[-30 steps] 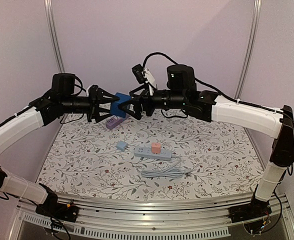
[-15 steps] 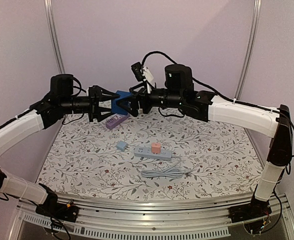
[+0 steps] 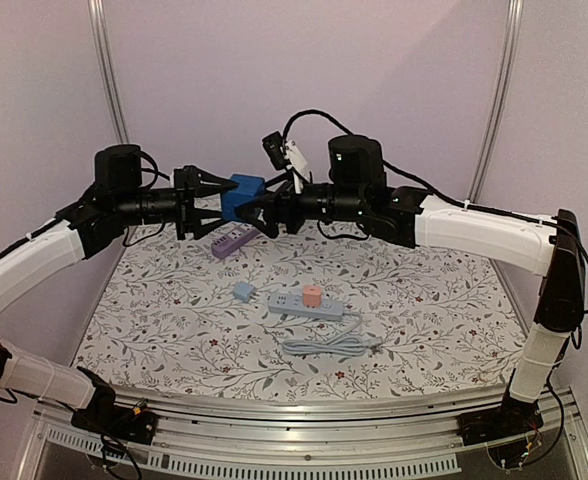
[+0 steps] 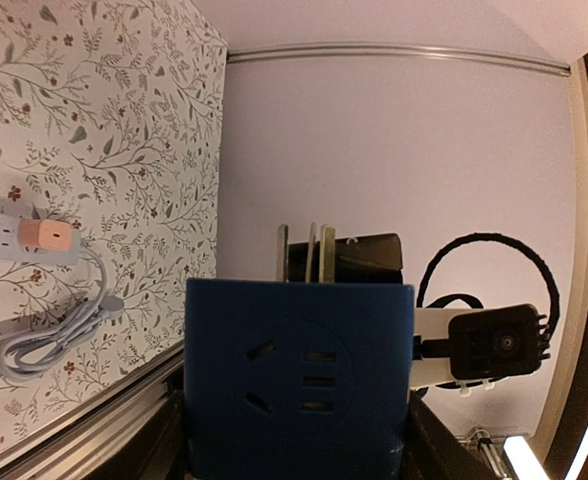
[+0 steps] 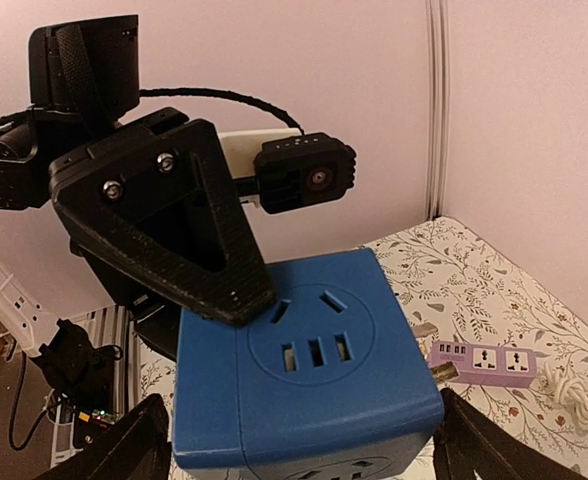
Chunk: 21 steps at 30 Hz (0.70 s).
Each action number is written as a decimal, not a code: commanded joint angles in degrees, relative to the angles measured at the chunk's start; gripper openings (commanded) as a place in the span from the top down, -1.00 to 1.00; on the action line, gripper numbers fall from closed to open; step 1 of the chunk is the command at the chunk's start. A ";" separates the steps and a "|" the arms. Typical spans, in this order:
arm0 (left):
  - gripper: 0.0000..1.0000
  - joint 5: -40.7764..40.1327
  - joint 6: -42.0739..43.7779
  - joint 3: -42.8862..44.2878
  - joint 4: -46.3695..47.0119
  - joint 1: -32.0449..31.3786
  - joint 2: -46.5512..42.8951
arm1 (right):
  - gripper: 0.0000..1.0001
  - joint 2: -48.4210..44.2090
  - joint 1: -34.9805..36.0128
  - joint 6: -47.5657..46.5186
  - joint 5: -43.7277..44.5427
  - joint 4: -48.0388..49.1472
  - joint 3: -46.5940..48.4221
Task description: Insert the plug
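Observation:
A blue cube plug with socket faces hangs high above the table between my two arms. My left gripper closes on it from the left and my right gripper from the right. In the left wrist view the cube fills the gap between my fingers, its metal prongs pointing away. In the right wrist view the cube sits between my fingers, with a left finger lying on its top. The white power strip lies on the table below, an orange plug in it.
A purple power strip lies at the back left of the flowered table, and shows in the right wrist view. A small light-blue adapter sits left of the white strip. The strip's grey cable is coiled in front.
The left gripper and the blue cube have risen a little. The things on the table have not moved.

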 commanded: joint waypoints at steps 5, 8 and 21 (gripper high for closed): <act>0.69 0.84 -1.03 -1.02 3.01 0.75 -0.87 | -0.44 -2.09 -0.03 0.18 -1.90 1.31 -0.62; 0.69 0.79 -1.66 -1.26 3.47 0.77 -0.82 | -0.15 -2.12 -0.07 0.44 -2.31 1.33 -0.81; -0.77 -1.25 0.58 -0.35 -1.28 0.77 -2.15 | 0.47 -2.37 -0.01 1.42 -2.61 0.32 -0.28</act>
